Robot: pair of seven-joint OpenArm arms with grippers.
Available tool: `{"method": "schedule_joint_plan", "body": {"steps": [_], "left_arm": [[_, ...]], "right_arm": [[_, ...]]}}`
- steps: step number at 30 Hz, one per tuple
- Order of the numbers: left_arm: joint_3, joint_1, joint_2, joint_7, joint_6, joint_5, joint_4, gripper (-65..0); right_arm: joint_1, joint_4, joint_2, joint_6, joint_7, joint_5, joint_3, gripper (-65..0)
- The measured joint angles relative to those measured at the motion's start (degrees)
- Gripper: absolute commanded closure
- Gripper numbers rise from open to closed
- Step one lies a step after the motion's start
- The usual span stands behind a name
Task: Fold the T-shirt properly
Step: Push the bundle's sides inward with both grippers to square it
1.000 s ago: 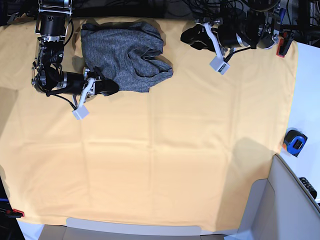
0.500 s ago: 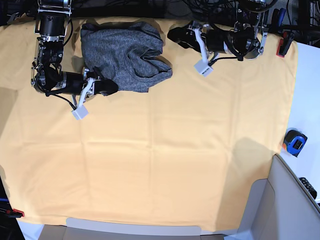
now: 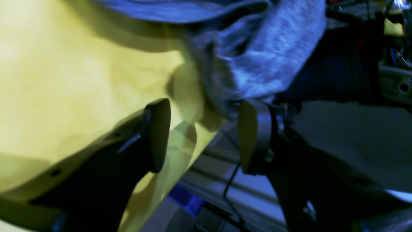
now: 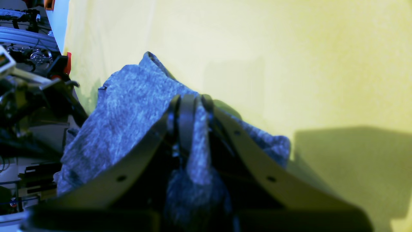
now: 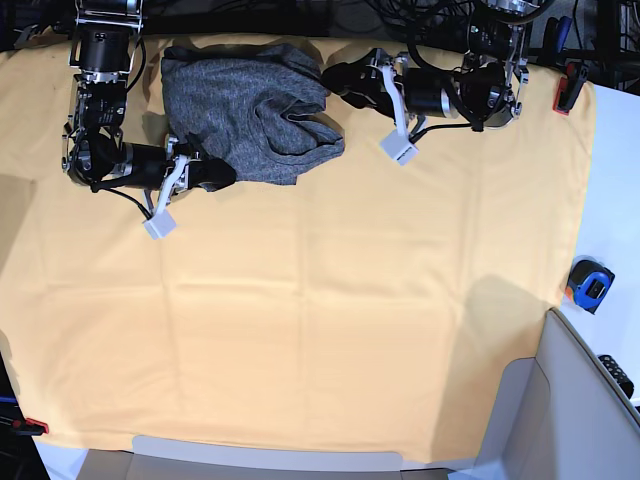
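Note:
The T-shirt (image 5: 250, 110) lies crumpled in a dark-grey heap at the back of the yellow-orange cloth (image 5: 350, 300). On the left of the base view, my right gripper (image 5: 215, 175) is shut on the heap's lower left edge. The right wrist view shows grey knit (image 4: 128, 106) pinched between that gripper's (image 4: 190, 109) closed fingers. My left gripper (image 5: 335, 78) sits at the heap's upper right edge, near the cloth's back border. In the left wrist view this gripper (image 3: 206, 129) is open, with the T-shirt's hem (image 3: 264, 58) just beyond its fingertips and nothing held between them.
A blue and black tape measure (image 5: 590, 283) lies off the cloth at the right. A red clamp (image 5: 568, 90) grips the cloth's back right corner. A grey bin (image 5: 560, 400) stands at the front right. Frame rails and cables (image 3: 225, 180) run behind the cloth's back edge.
My left gripper has travelled left along the back edge up to the T-shirt, and its jaws have spread wider. The right gripper has kept its hold and its place.

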Motion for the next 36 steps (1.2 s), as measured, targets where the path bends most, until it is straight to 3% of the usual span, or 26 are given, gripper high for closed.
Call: {"method": "schedule_joint_plan", "body": {"steps": [4, 10, 14, 20, 36], "left_arm": [[0.02, 0.17, -0.09, -1.20, -0.02, -2.03, -0.04, -35.2], [0.00, 1.14, 0.00, -1.31, -0.02, -2.34, -0.04, -46.5], [0.00, 1.70, 0.02, -1.11, -0.02, -2.23, -0.11, -50.8], [0.46, 1.20, 0.13, -1.33, -0.02, -2.75, -2.84, -51.4], [0.44, 0.81, 5.60, -1.44, -0.15, -2.89, -5.53, -51.3]], "right_arm": [[-0.26, 0.11, 0.13, 0.17, 0.04, 0.15, 0.00, -2.4], [-0.26, 0.11, 0.13, 0.17, 0.02, 0.15, 0.00, -2.4], [-0.26, 0.11, 0.13, 0.17, 0.00, 0.15, 0.00, -2.4], [-0.26, 0.11, 0.09, 0.17, 0.00, 0.15, -0.02, -2.3], [-0.26, 0.33, -0.35, 0.15, 0.02, -2.25, -0.02, -2.1]]}}
